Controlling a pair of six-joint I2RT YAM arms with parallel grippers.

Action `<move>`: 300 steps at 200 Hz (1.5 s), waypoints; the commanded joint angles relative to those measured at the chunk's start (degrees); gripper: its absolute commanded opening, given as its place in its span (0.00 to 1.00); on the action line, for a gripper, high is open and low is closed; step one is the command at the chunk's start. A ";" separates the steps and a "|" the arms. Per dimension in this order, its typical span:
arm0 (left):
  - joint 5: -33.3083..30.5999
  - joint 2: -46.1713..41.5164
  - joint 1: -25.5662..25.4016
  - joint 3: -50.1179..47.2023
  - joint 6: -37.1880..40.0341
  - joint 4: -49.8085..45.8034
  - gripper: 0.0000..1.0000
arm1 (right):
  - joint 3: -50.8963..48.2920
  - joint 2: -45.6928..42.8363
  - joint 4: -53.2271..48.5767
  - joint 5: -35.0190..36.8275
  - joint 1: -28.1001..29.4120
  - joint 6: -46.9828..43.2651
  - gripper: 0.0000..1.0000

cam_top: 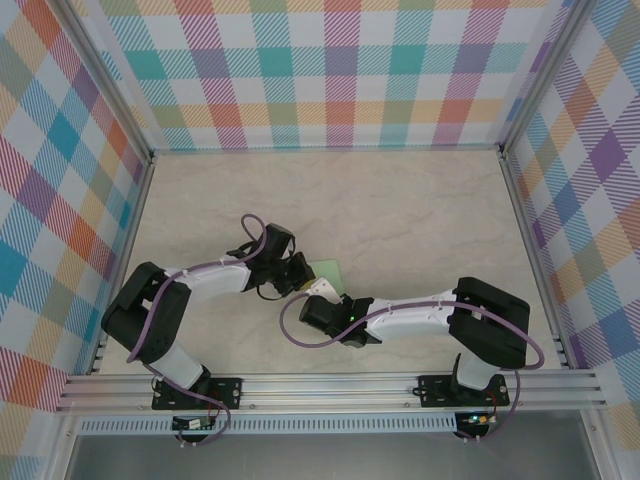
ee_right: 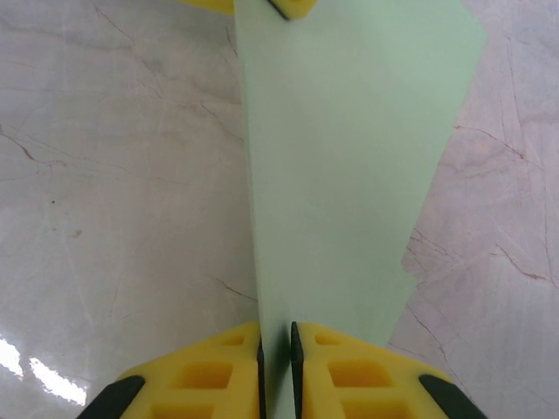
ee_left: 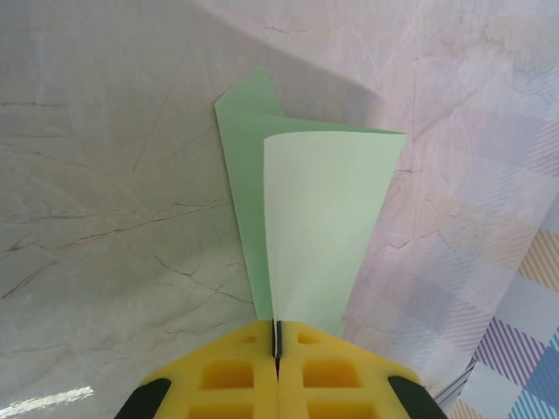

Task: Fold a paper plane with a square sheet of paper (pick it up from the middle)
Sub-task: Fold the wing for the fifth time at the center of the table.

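So far the green sheet (ee_left: 323, 227) is already folded into a layered, tapering shape; left gripper (ee_left: 277, 330) pinches it at its tips, right gripper (ee_right: 275, 339) is nearly closed around it, grip unclear.

Near the middle of the table (cam_top: 400, 200), a little toward its front edge, the two arms are meeting, the left arm reaching in from the left and the right arm from the right. The paper (cam_top: 329, 270) is stretching between them. The left gripper (ee_left: 277, 340) is pinching one end of it. At the opposite end, the right gripper (ee_right: 276, 349) is sitting with a finger on either side, slightly apart. Walls are standing left, behind and right.
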 commanded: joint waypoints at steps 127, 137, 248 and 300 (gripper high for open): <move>-0.79 -2.80 1.40 0.82 1.64 -3.40 0.39 | -2.27 -1.97 2.95 -4.22 -0.41 1.80 0.03; -1.50 -3.55 1.40 1.13 2.04 -4.72 0.48 | -3.56 -2.93 5.05 -8.09 -1.45 2.04 0.03; -8.28 -11.70 1.48 1.51 4.92 -15.10 0.64 | -17.83 -12.76 23.92 -40.73 -16.66 6.42 0.04; -7.72 -11.86 1.49 0.24 4.91 -14.47 0.63 | -19.34 -12.03 26.99 -47.31 -20.48 8.70 0.04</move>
